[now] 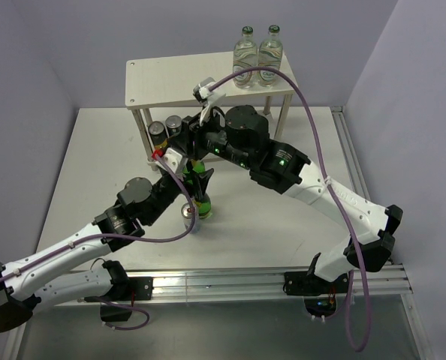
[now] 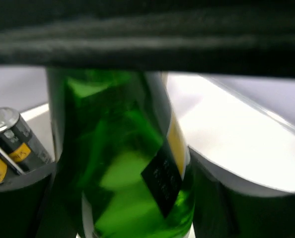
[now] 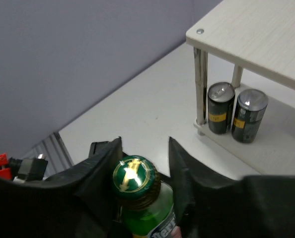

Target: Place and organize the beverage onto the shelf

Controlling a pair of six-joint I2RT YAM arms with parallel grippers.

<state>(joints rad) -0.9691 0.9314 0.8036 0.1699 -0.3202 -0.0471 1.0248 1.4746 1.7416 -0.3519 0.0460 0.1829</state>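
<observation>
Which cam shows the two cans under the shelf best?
Right wrist: both cans stand unobstructed on the lower board, by a shelf leg. Top external shows them small, mostly tops; left wrist catches them at its left edge, one cut off.

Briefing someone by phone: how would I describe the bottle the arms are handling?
From the pale shelf at the table's back, come forward to where the left gripper and right gripper meet. Between them is a green bottle with a green-and-gold cap. Unlike the clear bottles atop the shelf and cans beneath, it is off the shelf.
</observation>
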